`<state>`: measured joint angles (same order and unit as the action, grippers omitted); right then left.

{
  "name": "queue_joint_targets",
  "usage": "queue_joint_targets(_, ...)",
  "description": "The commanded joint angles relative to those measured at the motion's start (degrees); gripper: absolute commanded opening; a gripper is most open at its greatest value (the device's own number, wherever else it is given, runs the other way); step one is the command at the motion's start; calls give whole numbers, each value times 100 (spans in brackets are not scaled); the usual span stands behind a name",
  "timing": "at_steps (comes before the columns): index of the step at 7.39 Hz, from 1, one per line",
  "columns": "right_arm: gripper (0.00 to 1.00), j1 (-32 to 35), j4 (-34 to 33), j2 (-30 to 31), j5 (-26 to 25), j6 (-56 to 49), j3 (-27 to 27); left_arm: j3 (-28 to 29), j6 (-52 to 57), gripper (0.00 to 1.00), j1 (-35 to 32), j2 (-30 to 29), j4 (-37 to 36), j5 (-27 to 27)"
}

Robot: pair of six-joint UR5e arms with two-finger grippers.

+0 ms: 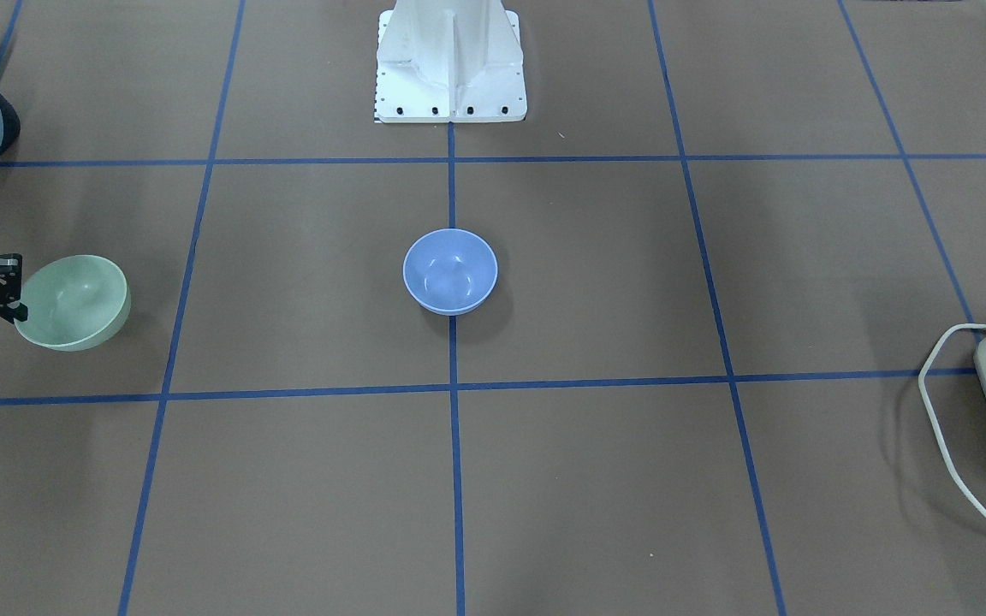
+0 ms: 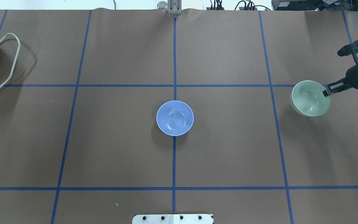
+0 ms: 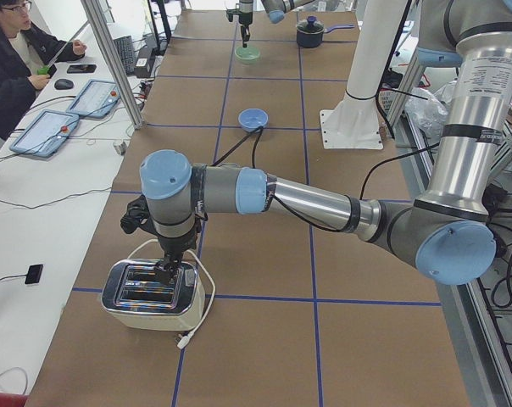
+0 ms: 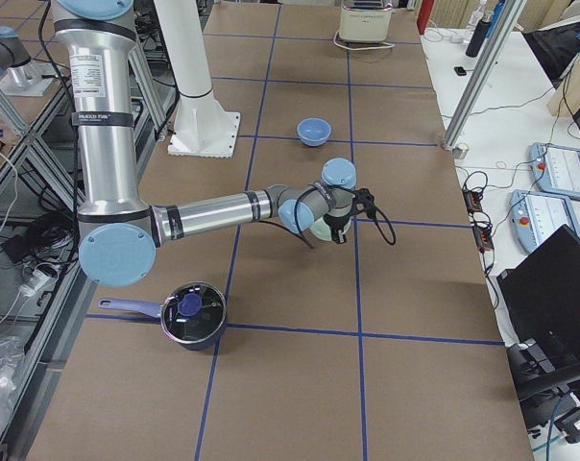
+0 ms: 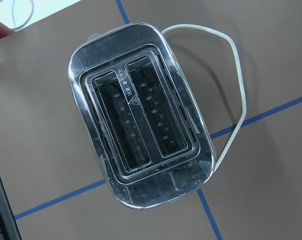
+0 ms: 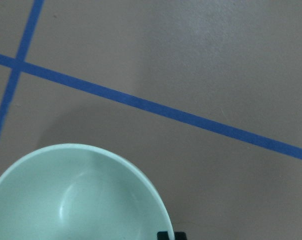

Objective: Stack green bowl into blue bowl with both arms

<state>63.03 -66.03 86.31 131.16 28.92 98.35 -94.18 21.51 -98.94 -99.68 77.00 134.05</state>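
green bowl (image 2: 309,99): round, glossy, mouth up, far right above the table (image 2: 228,149)
blue bowl (image 2: 175,118): same shape, mid-table, well apart
right fingers (image 2: 332,87): pinching the green bowl's rim
left fingers (image 3: 166,270): above the toaster (image 5: 141,135); grip cannot be told

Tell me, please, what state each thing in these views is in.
Pale mint-green round bowl, tilted, held by its rim.
Periwinkle-blue round bowl, upright, empty, untouched.
Right gripper, shut on the green bowl's rim.
Chrome two-slot toaster, both slots empty.
Left gripper, above that toaster; open or shut, cannot tell.
Dark saucepan, lid on.
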Motion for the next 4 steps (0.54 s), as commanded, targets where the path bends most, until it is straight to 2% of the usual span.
queue_joint_targets(1, 0, -105, -42, -620, 173, 1644, 403, -22, -497, 99, -2, 360, 261, 505)
queue_joint_targets(2, 0, -341, -294, -1015, 165, 2148, 526, -39, -1108, 99, 6, 614, 837, 517)
queue_joint_targets(3, 0, -648, -1219, -1602, 95, 2606, 805, -13, -1592, 99, 24, 887, 1608, 499)
queue_joint_targets(4, 0, -982, -2098, -2130, -175, 2880, 1043, -22, -1693, 99, 24, 1063, 1903, 517)
